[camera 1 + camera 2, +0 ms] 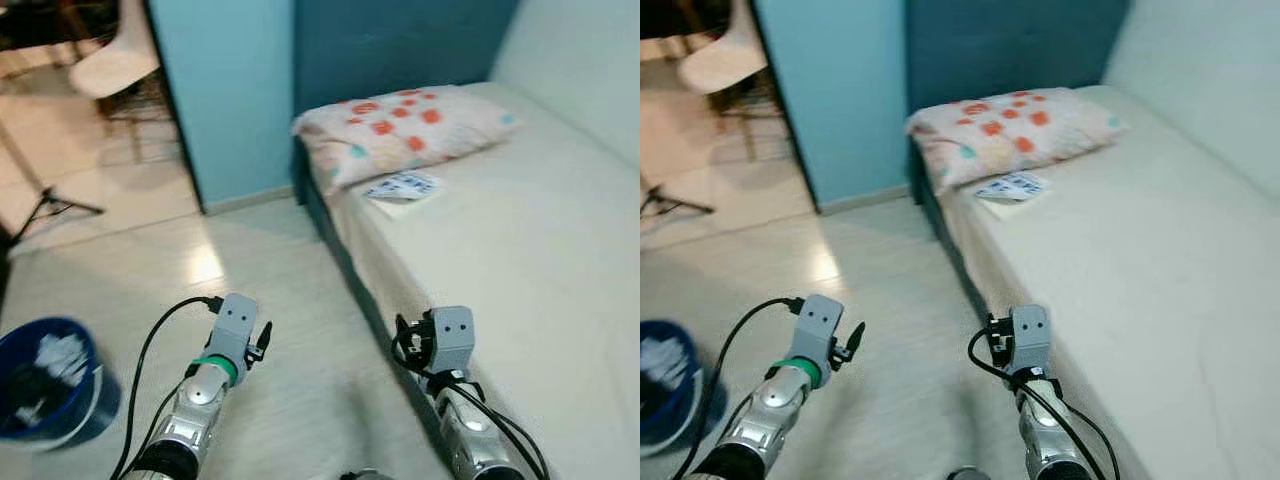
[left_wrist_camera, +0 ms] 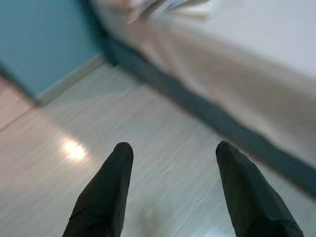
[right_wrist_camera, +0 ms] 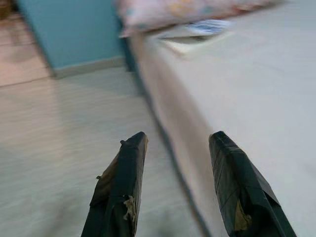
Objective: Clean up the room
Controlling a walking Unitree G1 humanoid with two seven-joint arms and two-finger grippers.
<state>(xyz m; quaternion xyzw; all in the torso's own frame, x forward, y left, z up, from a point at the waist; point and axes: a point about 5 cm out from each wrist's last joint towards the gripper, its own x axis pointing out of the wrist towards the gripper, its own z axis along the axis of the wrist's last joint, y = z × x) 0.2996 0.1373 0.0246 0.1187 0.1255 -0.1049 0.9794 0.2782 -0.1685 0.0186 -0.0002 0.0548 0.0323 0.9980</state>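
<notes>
— Hard to make out anywhere?
— Plenty. Lying on the bed point(image 1: 540, 260) just in front of the pillow point(image 1: 405, 130): a booklet or printed sheet point(image 1: 403, 187), too small to tell which, print unreadable. Smeared in both wrist views.

— Cut off at the edges?
— Chair point(image 1: 110, 60) near the top left corner, seat and legs partly seen. Tripod leg point(image 1: 50, 205) at the left edge, upper part out of frame. Blue bin point(image 1: 45, 385) at lower left with white crumpled stuff inside, clipped by the frame; in the right eye view cut off further, but much of it still shows.

— Pincers?
— Left pincer point(image 2: 173, 187) released, fingers apart, nothing between them, hovering over bare floor point(image 1: 270, 300) beside the bed's dark base. Right pincer point(image 3: 180, 185) likewise spread and holding nothing, poised over the bed's near edge. Worn, peeling tape on its fingers point(image 3: 121, 192).

— Differences between views?
— From the head, wrist housings and cables visible, fingertips mostly hidden behind them. Spread of the fingers plain from the wrists. Blue wall point(image 1: 230, 90) sharp from the head, blurred from the wrists.
</notes>
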